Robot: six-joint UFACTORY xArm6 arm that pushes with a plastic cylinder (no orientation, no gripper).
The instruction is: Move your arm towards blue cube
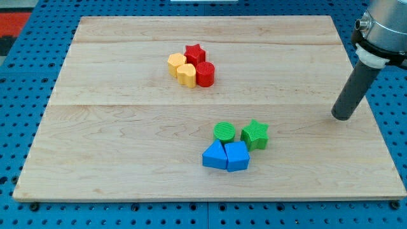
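Observation:
The blue cube (237, 156) sits on the wooden board (127, 127) at the lower middle, touching a blue triangular block (215, 155) on its left. A green cylinder (224, 131) and a green star (255, 134) lie just above them. My tip (341, 117) is at the board's right edge, well to the right of and slightly above the blue cube, touching no block.
A second cluster lies at the upper middle: a red star (194, 53), a red cylinder (205, 74) and two yellow blocks (177, 63) (187, 74). Blue pegboard (394, 127) surrounds the board.

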